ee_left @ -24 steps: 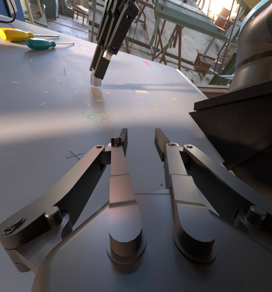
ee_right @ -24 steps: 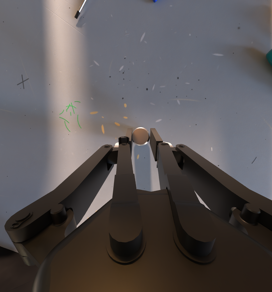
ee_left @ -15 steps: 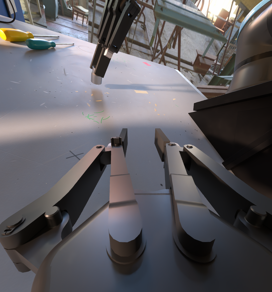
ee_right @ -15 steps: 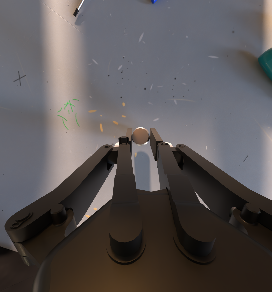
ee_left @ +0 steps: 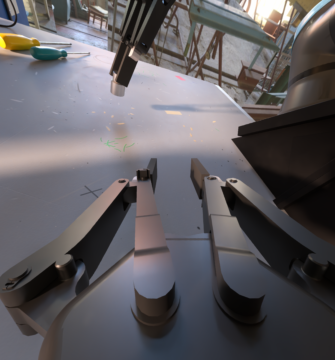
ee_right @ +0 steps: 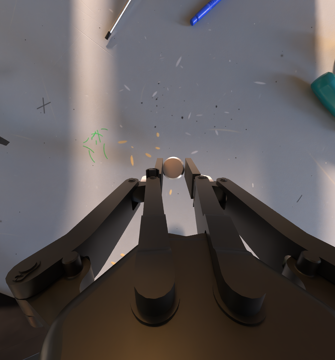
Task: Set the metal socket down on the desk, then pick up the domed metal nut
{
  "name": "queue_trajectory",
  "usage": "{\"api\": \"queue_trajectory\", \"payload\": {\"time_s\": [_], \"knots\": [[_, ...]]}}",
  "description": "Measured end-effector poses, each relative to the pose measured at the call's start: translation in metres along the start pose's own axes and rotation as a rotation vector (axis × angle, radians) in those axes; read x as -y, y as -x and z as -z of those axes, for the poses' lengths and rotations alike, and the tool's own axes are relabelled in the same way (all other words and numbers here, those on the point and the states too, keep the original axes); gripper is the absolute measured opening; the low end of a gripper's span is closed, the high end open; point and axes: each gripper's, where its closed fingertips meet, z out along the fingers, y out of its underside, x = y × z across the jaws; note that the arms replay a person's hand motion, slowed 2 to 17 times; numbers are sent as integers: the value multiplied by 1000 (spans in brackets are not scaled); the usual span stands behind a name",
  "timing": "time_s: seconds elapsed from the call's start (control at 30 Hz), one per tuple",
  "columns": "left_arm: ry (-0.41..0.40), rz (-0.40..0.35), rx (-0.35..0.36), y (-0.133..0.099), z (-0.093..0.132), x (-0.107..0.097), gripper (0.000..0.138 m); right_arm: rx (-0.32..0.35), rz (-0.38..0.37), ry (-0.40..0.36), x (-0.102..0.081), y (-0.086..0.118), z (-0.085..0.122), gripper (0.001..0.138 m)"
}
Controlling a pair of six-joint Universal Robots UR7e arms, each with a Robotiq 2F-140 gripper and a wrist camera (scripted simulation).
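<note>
Your grey desk (ee_left: 45, 136) spreads widest, bearing yellow (ee_left: 16, 41) and teal screwdrivers (ee_left: 47, 53) at its far edge, while your left gripper (ee_left: 173, 169) hovers low with fingers spread and empty, and your right gripper (ee_right: 172, 167) pinches the metal socket (ee_left: 117, 89) upright above the desk.

Brushed-metal socket (ee_left: 117, 90), glossy plastic screwdriver handles (ee_left: 45, 53), matt speckled desk (ee_left: 45, 120).

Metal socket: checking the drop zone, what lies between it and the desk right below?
Only air. In the left wrist view the metal socket, clamped in the right gripper, hangs above bare desk with orange flecks.
</note>
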Motion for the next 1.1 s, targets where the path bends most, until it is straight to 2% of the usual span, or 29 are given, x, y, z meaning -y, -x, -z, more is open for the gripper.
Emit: {"api": "queue_trajectory", "payload": {"time_s": [0.3,0.37,0.77,1.1], "knots": [[10,1,-1,0,-2,-2,47,-20,9,26,0,-1,3,30],[13,1,-1,0,-2,-3,47,-29,14,39,-1,-2,3,26],[26,1,-4,-1,-4,-5,47,-74,42,126,-9,-4,-5,26],[24,1,-3,-1,-4,-5,47,-93,60,160,-11,-5,-8,26]]}}
